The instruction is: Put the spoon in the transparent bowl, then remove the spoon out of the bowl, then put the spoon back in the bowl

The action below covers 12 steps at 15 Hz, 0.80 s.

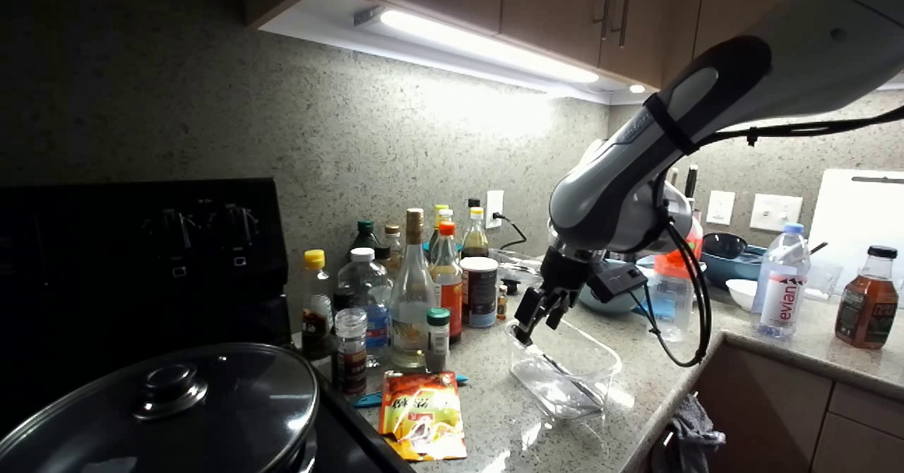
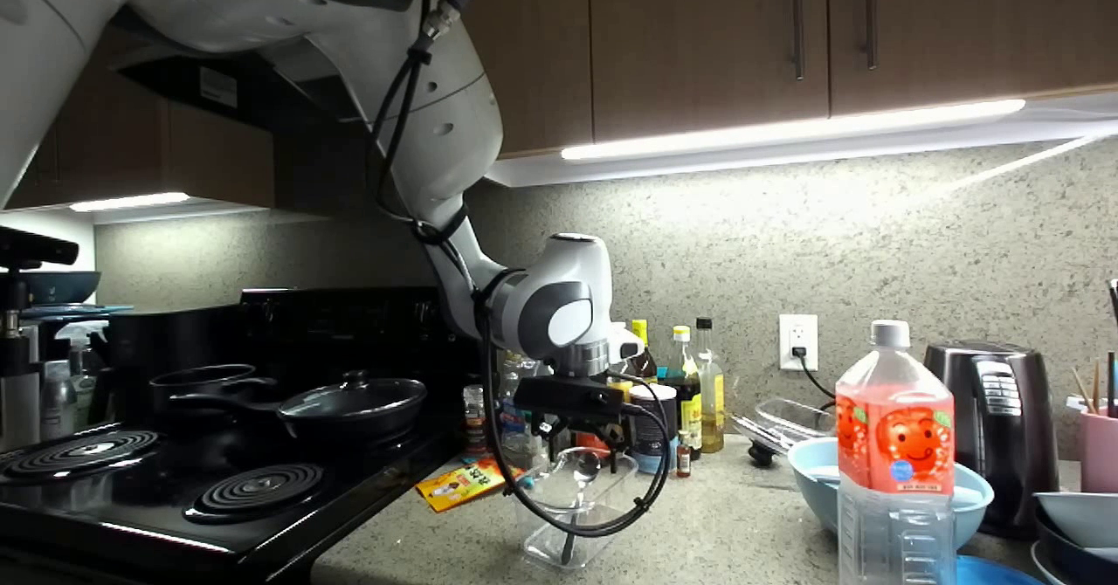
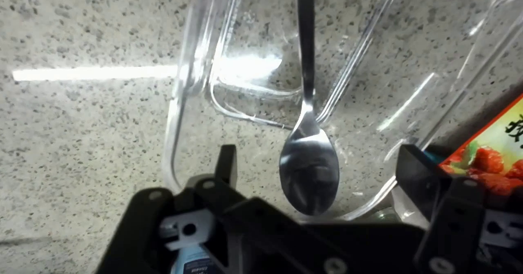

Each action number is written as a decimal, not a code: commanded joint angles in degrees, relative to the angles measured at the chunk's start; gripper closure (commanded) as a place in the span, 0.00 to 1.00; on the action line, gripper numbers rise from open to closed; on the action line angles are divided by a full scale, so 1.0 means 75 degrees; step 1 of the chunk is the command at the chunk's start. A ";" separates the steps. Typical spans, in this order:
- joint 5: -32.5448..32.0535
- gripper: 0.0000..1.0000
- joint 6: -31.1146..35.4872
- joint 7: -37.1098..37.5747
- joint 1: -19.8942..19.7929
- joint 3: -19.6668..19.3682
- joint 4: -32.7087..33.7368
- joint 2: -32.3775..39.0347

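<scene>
The slim silvery spoon [image 3: 309, 176] rests slantwise inside the transparent bowl [image 3: 175, 114], its dark handle pointing down to the bowl's floor and its rounded head raised by the rim near my gripper. In an exterior view the spoon [image 2: 569, 537] shows inside the clear bowl [image 2: 543, 548] on the counter. My gripper [image 3: 321, 163] is open above that end of the bowl, with the spoon's head seen between its spread fingers and nothing gripped. In another angle, an exterior view, the gripper [image 1: 540, 323] hangs tilted over the rim of the bowl [image 1: 540, 388].
Beside the bowl lies a red and yellow packet [image 1: 424, 416]. Several bottles, one tall and clear [image 1: 413, 310], stand behind it, along with a dark canister [image 1: 479, 296]. A light blue bowl [image 2: 812, 480] and a red-labelled bottle [image 2: 895, 445] occupy the counter; a lidded pan [image 2: 354, 406] sits on the stove.
</scene>
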 commanded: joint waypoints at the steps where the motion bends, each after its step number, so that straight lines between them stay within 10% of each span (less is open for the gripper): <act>1: 0.0450 0.00 -0.1074 -0.0156 -0.0325 0.0313 0.0547 0.0383; 12: 0.0967 0.00 -0.2310 -0.0015 -0.0519 0.0096 0.1649 0.1137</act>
